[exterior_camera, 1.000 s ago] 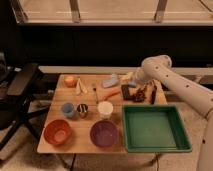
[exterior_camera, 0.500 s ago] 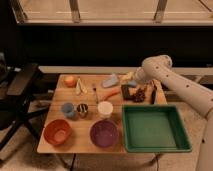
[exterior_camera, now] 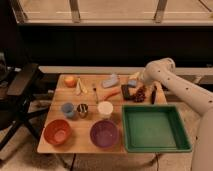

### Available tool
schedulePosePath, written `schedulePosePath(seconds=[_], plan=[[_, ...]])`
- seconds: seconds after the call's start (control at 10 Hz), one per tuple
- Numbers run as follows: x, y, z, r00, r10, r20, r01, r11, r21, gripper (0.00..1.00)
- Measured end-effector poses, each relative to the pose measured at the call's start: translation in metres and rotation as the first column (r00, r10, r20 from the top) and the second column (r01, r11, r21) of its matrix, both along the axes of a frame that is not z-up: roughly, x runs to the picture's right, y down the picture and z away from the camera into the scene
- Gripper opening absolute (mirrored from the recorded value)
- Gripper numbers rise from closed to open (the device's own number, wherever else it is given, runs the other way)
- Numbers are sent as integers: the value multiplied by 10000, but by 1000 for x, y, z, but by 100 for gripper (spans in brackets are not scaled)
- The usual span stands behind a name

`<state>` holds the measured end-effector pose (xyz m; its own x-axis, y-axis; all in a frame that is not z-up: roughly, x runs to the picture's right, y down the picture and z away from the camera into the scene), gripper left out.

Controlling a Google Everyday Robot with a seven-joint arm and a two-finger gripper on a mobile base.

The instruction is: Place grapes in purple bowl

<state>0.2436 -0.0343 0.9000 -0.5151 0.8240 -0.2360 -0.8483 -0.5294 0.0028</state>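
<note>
The grapes (exterior_camera: 140, 93) are a dark reddish-purple cluster lying on the wooden table (exterior_camera: 52, 132) at the back right, beside a flat black rectangular object (exterior_camera: 127, 91). The purple bowl (exterior_camera: 104, 133) sits empty at the table's front middle. My gripper (exterior_camera: 135, 85) is at the end of the white arm (exterior_camera: 172, 82), reaching from the right, low over the table and above the grapes.
An orange bowl (exterior_camera: 57, 131) sits front left. A green tray (exterior_camera: 153, 127) fills the front right. A white cup (exterior_camera: 105, 108), blue cup (exterior_camera: 68, 109), metal cup (exterior_camera: 82, 110), carrot (exterior_camera: 111, 93), orange fruit (exterior_camera: 70, 80), banana (exterior_camera: 81, 87) and blue object (exterior_camera: 110, 80) are spread around. A black chair (exterior_camera: 20, 95) stands left.
</note>
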Motion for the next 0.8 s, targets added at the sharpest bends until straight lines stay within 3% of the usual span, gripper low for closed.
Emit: schedulePosePath(seconds=[0.3,0.8], plan=[[8,15,21,9967,804,136,-797,9959,-428,80],[17,39,57,9848,1723,214,-1674,9751,-1452,80]])
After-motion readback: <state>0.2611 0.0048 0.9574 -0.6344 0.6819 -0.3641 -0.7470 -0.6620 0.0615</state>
